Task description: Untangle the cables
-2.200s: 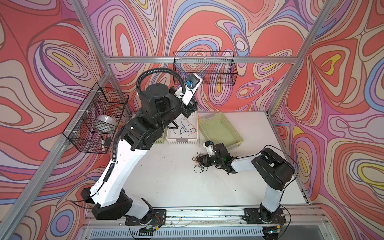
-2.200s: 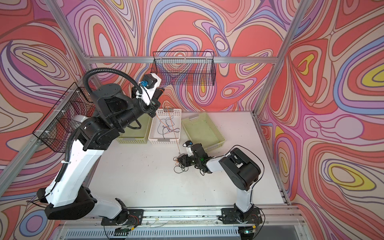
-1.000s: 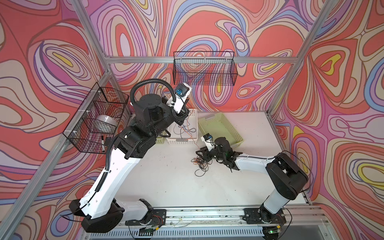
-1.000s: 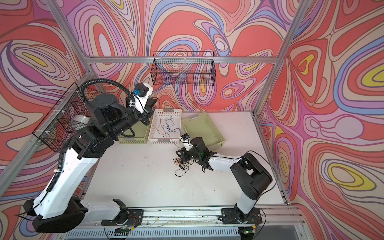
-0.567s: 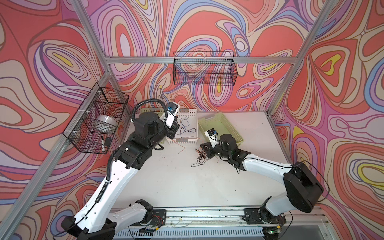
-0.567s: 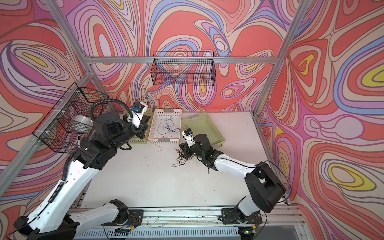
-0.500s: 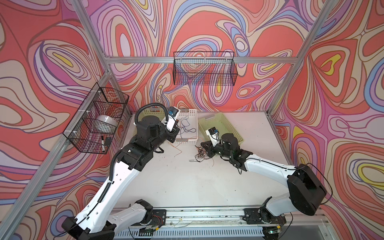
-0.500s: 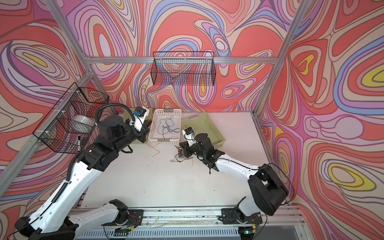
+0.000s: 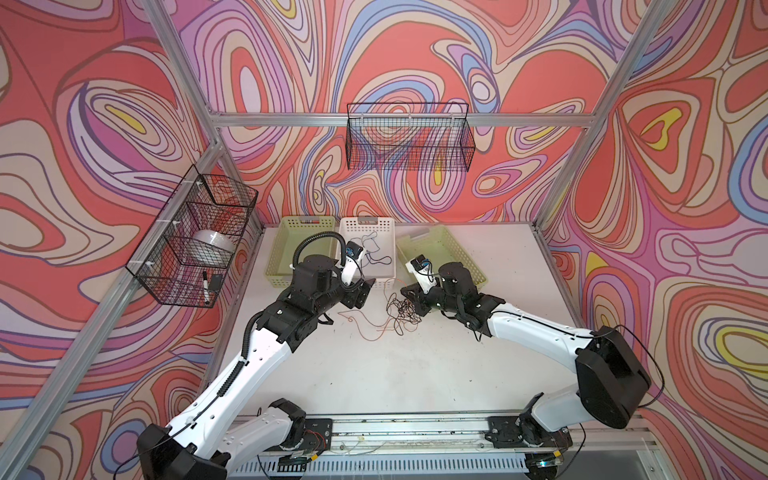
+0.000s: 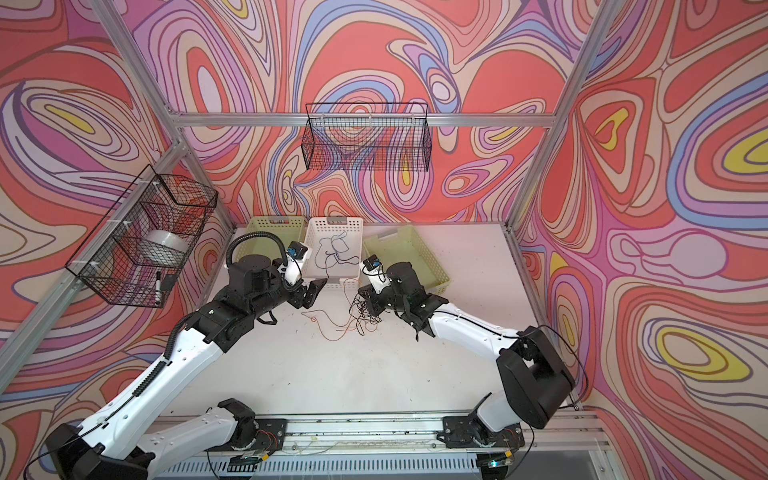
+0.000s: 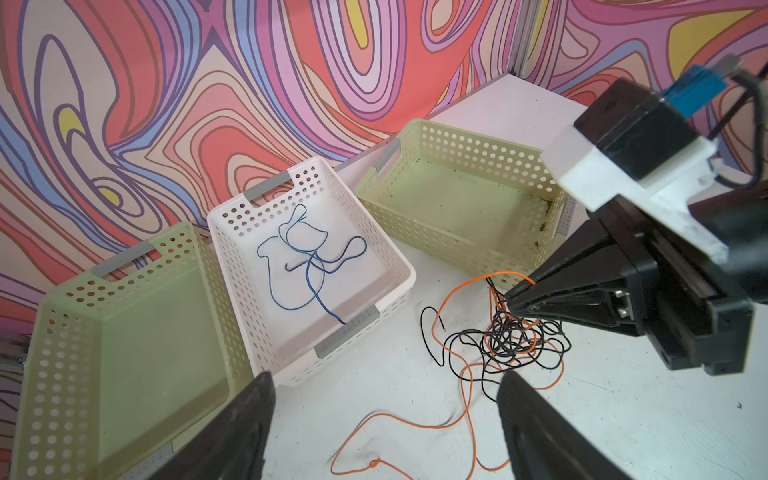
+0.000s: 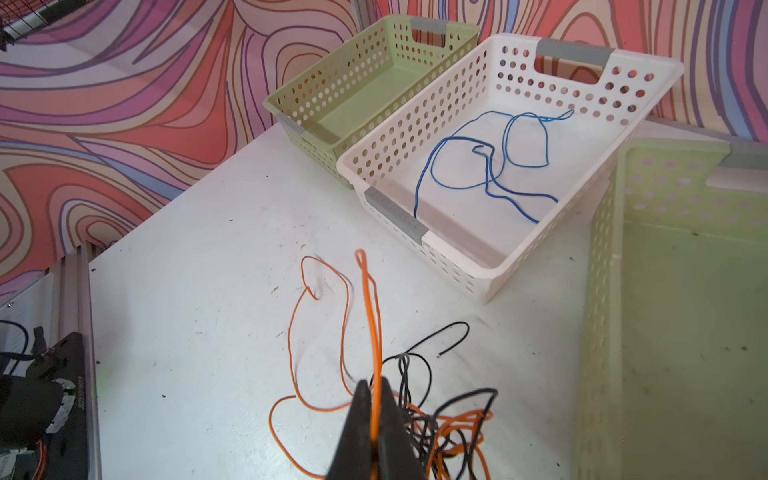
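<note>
At mid-frame on the white bench (image 9: 395,365), an orange cable (image 12: 376,316) is pinched by the clamped right gripper (image 12: 372,384) above an orange-and-black tangle (image 11: 515,336); the left gripper (image 11: 384,374) is spread wide beside it. Farther back, a blue cable (image 11: 309,266) is seen inside the white basket (image 11: 402,259).

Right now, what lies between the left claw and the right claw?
In both top views, between the left claw and the right claw, a loose run of orange cable lies on the white table, then the black-and-orange tangle.
</note>
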